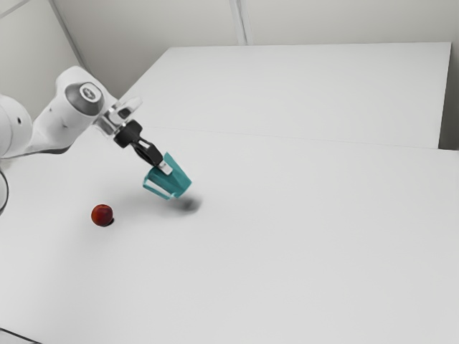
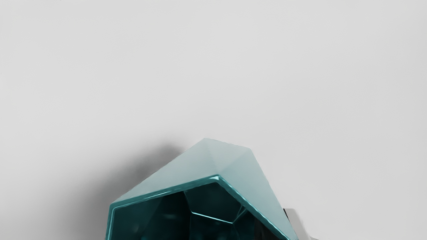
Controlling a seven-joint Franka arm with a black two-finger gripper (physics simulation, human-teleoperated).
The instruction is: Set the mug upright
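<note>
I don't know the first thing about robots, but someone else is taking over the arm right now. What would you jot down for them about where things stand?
Gripper: shut on the mug, apparently with a wall of it pinched between the fingers.
Mug: tilted, seemingly clear of the table, its shadow beside it; its open end faces the hand's camera.
Nearby: a dark red ball on the table, on the exterior view's left of the mug.
Done: mug gripped and apparently lifted.
Left: turn it base down, lower it, let go once it stands, back away.
</note>
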